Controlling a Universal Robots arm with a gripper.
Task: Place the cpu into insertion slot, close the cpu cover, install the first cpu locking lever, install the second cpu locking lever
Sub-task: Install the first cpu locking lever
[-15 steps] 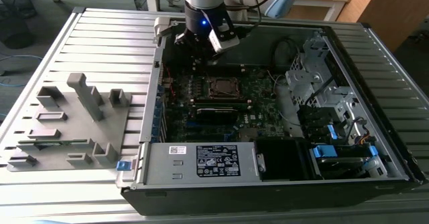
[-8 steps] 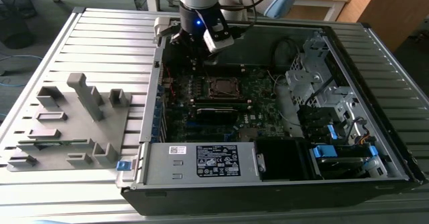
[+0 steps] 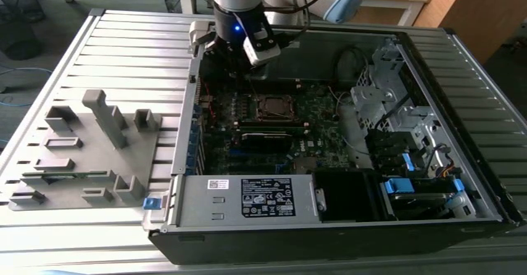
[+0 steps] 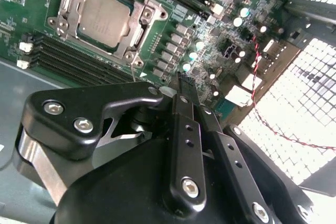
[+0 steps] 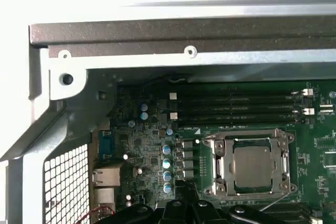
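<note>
Black metal makes up the gripper (image 4: 184,85), and in the second wrist view we see its 2 fingers (image 4: 178,129) drawn together until the tips meet, with nothing held between them. The tips hang just above the green circuit board (image 4: 16,3), beside the socket and apart from it, touching nothing that we can make out. In the exterior view the gripper (image 3: 258,71) sits in the upper middle of the frame, inside the open computer case (image 3: 428,59), a little above the insertion slot (image 3: 274,107).

The cpu (image 4: 105,15) lies flat in that slot, its dull silver face turned up. It is square, so we see no longer side; its edges run along and across the long black memory slots (image 4: 73,59) next to it. The cpu cover (image 4: 140,18) is folded down flat around it, and the chip's face shows through its window. In the first wrist view we see the same: the cpu (image 5: 253,166) seated and framed by the cover (image 5: 220,161), near the gripper (image 5: 184,187).

We cannot tell whether the locking levers are latched.

In the exterior view's lower left a grey fixture tray (image 3: 82,158) rests on the slatted table (image 3: 132,47), just beside the case.
</note>
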